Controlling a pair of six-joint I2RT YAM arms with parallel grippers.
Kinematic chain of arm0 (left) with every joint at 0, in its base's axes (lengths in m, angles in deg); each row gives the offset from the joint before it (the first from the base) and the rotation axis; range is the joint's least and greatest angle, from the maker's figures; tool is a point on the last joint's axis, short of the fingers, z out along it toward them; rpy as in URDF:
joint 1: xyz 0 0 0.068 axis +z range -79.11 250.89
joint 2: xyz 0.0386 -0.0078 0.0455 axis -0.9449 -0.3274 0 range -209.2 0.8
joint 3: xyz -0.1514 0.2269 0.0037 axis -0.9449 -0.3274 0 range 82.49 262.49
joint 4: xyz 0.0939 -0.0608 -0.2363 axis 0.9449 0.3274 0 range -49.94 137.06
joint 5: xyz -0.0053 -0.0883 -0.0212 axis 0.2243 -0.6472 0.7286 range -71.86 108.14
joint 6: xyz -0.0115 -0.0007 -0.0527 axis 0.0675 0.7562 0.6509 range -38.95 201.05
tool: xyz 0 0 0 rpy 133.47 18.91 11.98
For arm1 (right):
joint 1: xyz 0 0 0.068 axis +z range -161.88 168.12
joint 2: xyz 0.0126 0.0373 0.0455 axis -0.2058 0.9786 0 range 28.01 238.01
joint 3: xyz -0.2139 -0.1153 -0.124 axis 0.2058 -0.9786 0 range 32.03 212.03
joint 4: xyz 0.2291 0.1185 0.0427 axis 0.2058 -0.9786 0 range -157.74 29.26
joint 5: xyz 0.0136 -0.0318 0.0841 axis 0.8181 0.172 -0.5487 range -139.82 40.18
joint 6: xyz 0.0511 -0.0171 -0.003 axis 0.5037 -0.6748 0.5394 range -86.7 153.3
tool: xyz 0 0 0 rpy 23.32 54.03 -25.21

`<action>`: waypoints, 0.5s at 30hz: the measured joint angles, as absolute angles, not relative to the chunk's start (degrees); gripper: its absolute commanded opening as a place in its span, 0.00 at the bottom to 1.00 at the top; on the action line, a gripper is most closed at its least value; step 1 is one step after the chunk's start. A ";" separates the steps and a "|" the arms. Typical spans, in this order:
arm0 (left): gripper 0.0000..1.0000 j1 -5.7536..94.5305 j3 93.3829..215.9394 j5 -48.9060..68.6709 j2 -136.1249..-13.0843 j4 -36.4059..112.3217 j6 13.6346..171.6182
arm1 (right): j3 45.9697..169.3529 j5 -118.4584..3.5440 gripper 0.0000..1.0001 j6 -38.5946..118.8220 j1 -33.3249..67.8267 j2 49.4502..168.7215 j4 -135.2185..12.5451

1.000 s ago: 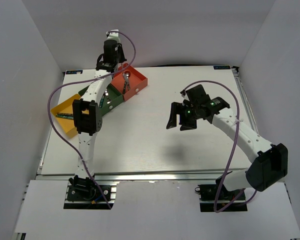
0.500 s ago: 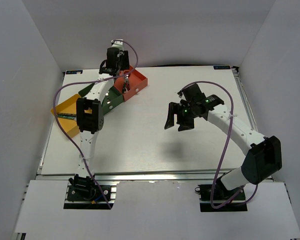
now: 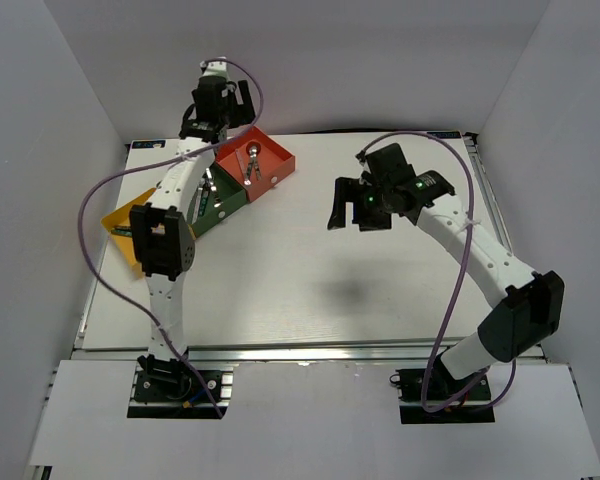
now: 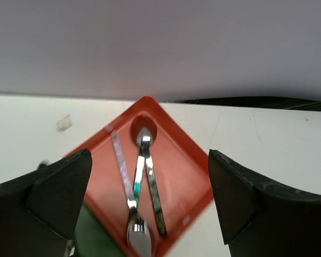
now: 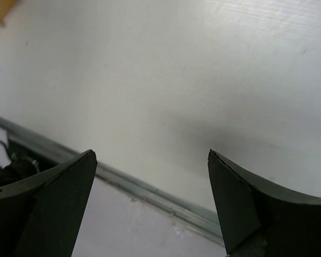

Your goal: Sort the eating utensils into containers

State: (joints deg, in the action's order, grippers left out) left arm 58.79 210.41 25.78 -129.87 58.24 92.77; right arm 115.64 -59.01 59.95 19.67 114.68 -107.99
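The containers stand in a row at the far left: a red-orange tray (image 3: 263, 152), a dark green tray (image 3: 227, 196) and a yellow tray (image 3: 120, 218). Three spoons (image 3: 250, 163) lie in the red-orange tray (image 4: 179, 176): a teal-handled one (image 4: 140, 160), a pale pink-handled one (image 4: 121, 163) and a dark-handled one (image 4: 155, 201). My left gripper (image 3: 216, 104) (image 4: 148, 156) hangs open above and behind that tray, holding nothing. Over the bare table middle, my right gripper (image 3: 352, 214) (image 5: 151, 155) is open and empty. Utensils in the green tray are mostly hidden by the left arm.
A corner of the green tray (image 4: 91, 242) shows under the left finger. The white back wall rises just behind the trays. The right wrist view shows the table's metal front rail (image 5: 150, 190). A purple cable (image 3: 92, 205) loops out beside the left arm.
My left gripper has opened and drawn back and up from the red-orange tray, leaving a spoon lying in it. The right gripper has shifted slightly toward the far side.
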 measured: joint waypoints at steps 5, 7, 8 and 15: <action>0.98 58.77 194.59 33.24 -109.48 69.30 99.24 | 116.97 -48.23 0.89 56.74 19.67 110.37 -106.59; 0.98 58.77 183.98 37.00 -99.42 71.22 101.54 | 116.86 -43.73 0.89 56.04 19.67 107.16 -105.78; 0.98 58.77 178.94 38.87 -94.79 72.99 102.39 | 116.67 -41.94 0.89 55.60 19.67 105.28 -105.43; 0.98 58.88 154.32 47.68 -72.04 83.57 107.02 | 113.96 -29.76 0.89 54.45 19.63 93.13 -104.99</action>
